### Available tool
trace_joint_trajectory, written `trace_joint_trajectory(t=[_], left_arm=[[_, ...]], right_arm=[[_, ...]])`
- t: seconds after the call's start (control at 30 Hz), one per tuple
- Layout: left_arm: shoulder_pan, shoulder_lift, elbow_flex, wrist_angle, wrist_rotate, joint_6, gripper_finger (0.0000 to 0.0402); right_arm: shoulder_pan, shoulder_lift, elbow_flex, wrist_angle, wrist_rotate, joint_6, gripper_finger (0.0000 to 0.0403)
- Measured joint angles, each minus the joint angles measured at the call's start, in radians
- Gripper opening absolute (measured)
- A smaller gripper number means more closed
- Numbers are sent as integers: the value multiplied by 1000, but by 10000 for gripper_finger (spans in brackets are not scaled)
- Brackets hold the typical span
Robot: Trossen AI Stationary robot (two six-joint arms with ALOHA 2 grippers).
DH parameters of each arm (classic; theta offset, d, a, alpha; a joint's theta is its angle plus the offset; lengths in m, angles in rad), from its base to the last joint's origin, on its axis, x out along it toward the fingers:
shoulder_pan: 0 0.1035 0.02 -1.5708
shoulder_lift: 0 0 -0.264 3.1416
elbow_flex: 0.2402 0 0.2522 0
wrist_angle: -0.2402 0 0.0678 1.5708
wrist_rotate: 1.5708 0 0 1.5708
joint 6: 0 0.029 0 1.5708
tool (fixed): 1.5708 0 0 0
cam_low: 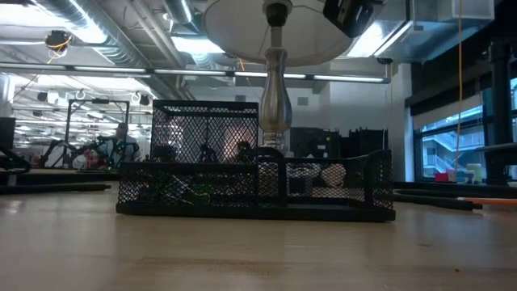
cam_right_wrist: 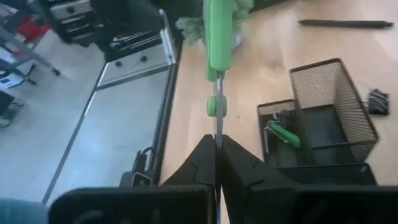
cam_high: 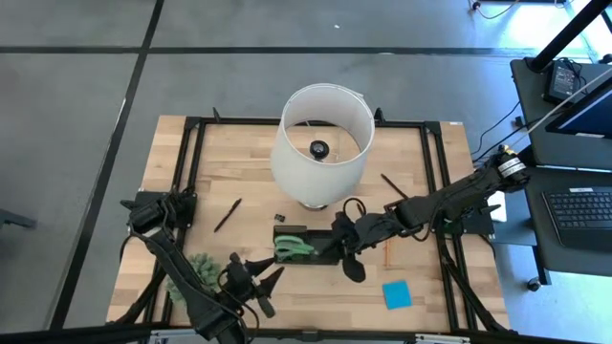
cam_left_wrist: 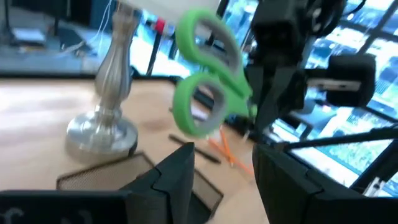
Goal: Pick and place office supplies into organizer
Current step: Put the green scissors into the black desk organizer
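Green-handled scissors (cam_high: 293, 247) hang in the air over the black mesh organizer (cam_high: 308, 233), and my right gripper (cam_high: 335, 246), reaching in from the table's right, is shut on them. In the left wrist view their two handle loops (cam_left_wrist: 204, 81) show ahead of my left gripper (cam_left_wrist: 233, 180). My left gripper (cam_high: 264, 271) stands near the front edge, left of the organizer, open with nothing between its fingers. The organizer (cam_right_wrist: 317, 121) has a small green item (cam_right_wrist: 283, 134) in one compartment. My right gripper pinches the scissors' closed blades (cam_right_wrist: 216, 138) between its two fingers, on the near side of the pivot (cam_right_wrist: 214, 106). The fingers lie along the scissors, slanting down from the table's right. The handles (cam_right_wrist: 217, 31) point away toward the left. The scissors are lifted clear.
A lamp with a white shade (cam_high: 322, 143) and silver base (cam_left_wrist: 102, 130) stands behind the organizer. Around it lie a blue sticky-note pad (cam_high: 397, 293), an orange pencil (cam_high: 387, 254), dark pens (cam_high: 227, 215) (cam_high: 394, 183), a clip (cam_high: 280, 219) and a spiky green ball (cam_high: 202, 268).
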Motion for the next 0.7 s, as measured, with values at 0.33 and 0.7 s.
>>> trace_joint_trajectory(t=[0.33,0.7], left_arm=[[0,0,0,3,-58,5,155],[27,0,0,67,-63,39,155]], right_arm=[[0,-2,0,96,-63,-62,11],[0,-2,0,129,-117,-71,11]])
